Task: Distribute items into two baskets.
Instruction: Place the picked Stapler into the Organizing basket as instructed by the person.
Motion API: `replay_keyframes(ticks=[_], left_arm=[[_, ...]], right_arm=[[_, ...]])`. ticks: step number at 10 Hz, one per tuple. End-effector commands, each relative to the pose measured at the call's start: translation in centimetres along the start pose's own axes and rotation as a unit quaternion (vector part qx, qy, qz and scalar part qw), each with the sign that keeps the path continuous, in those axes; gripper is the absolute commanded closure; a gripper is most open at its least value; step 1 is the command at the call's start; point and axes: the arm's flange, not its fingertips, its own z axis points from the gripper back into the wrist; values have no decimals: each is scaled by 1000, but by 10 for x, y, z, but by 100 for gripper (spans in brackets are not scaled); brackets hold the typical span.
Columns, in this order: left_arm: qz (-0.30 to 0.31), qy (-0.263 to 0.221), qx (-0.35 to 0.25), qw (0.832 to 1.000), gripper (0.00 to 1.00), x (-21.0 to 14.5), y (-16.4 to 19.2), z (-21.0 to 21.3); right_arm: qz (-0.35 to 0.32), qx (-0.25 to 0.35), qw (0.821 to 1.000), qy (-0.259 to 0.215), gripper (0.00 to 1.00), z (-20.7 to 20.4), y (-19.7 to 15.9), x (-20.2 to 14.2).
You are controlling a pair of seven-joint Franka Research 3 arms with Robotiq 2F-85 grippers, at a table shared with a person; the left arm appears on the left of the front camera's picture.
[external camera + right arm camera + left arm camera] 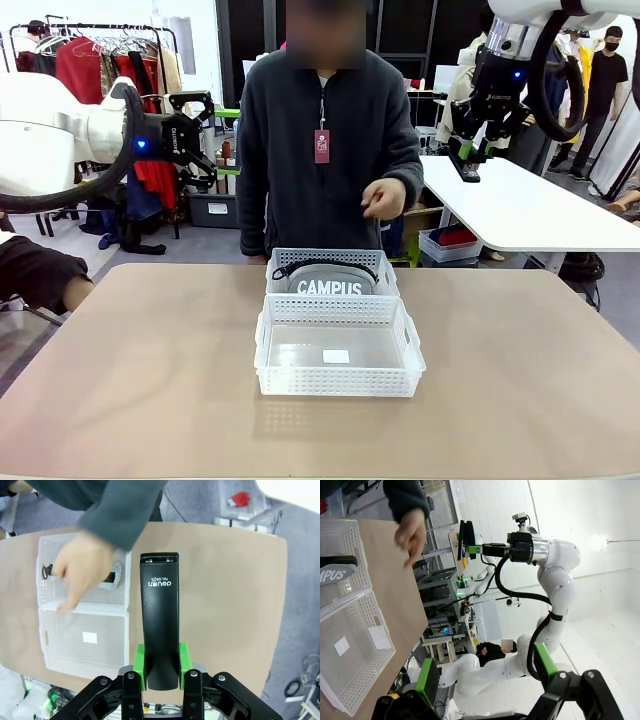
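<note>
Two white lattice baskets stand end to end at the table's middle. The far basket holds the grey "CAMPUS" pouch. The near basket holds nothing but a white label on its floor. High at the right, my right gripper is shut on the black stapler, well above the table. In the right wrist view the stapler stands between the green pads, with both baskets below to the left. My left gripper hangs open and empty at the upper left, away from the baskets.
A person stands at the far side with one hand raised above the far basket; the hand is blurred in the right wrist view and covers most of the pouch. Bare tabletop surrounds the baskets. A white table stands behind right.
</note>
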Motion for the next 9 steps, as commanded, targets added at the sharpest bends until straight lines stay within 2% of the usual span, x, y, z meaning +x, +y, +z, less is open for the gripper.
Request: replay_keyframes(ticks=[1,9], left_arm=[[1,-4,-9,1000,0,-2,-2,0],[1,-4,-9,1000,0,-2,-2,0]], right_arm=[[1,0,1000,-1,100,2,0,-1],[1,0,1000,-1,100,2,0,-1]])
